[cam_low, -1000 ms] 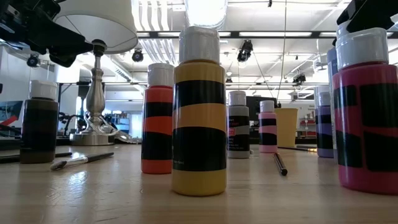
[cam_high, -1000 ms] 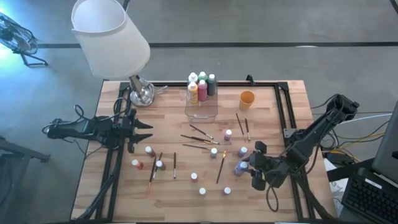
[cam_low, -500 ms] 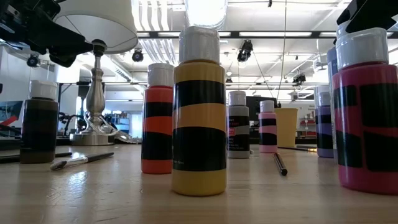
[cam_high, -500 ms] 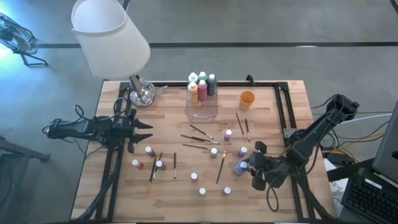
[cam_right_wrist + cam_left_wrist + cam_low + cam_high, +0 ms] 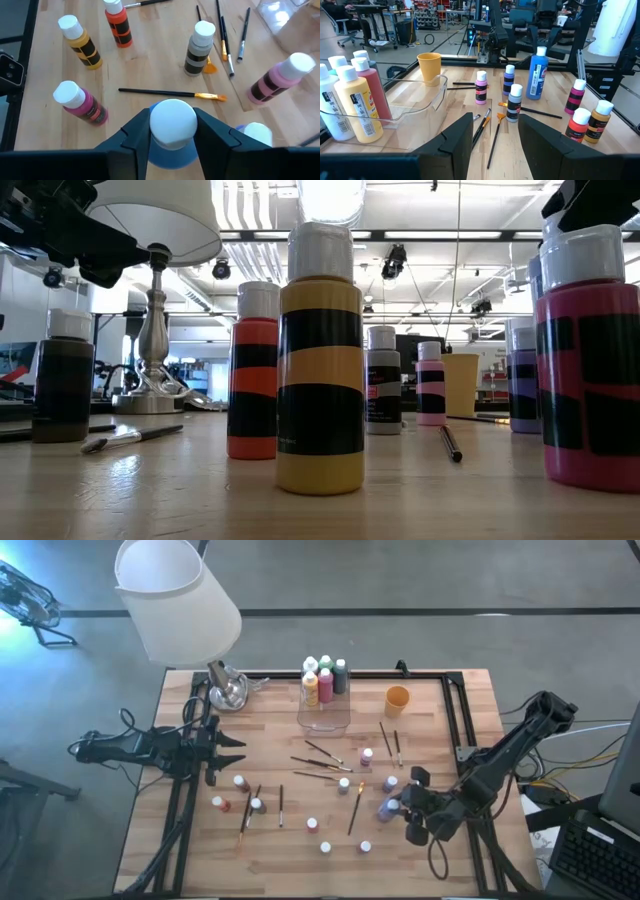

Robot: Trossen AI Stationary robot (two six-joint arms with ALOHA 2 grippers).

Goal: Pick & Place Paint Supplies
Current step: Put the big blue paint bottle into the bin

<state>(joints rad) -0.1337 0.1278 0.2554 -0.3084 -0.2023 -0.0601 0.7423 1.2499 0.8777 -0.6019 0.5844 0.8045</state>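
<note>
Several small white-capped paint bottles stand scattered on the wooden table [image 5: 300, 840], among them a yellow one [image 5: 320, 370] and a pink one [image 5: 590, 360]. Thin dark-handled brushes [image 5: 320, 765] lie flat between them. My right gripper [image 5: 397, 808] is near the table's right side, shut on a blue bottle [image 5: 384, 809], which also shows in the left wrist view [image 5: 537, 75]. My left gripper [image 5: 238, 745] waits open at the table's left side, above the wood, touching nothing. My right gripper [image 5: 172, 135] pinches the blue bottle at its white cap [image 5: 172, 122], one finger [image 5: 140, 131] on each side. The fingers come from the table's right, slanting down. The bottle stands upright; whether its base is off the table I cannot tell.
A clear plastic box [image 5: 325, 712] at the far middle holds several bottles [image 5: 322, 680] in its far end. A small orange cup [image 5: 397, 698] stands right of it. A lamp with a white shade [image 5: 180, 600] stands at the far left corner. Black rails edge the table.
</note>
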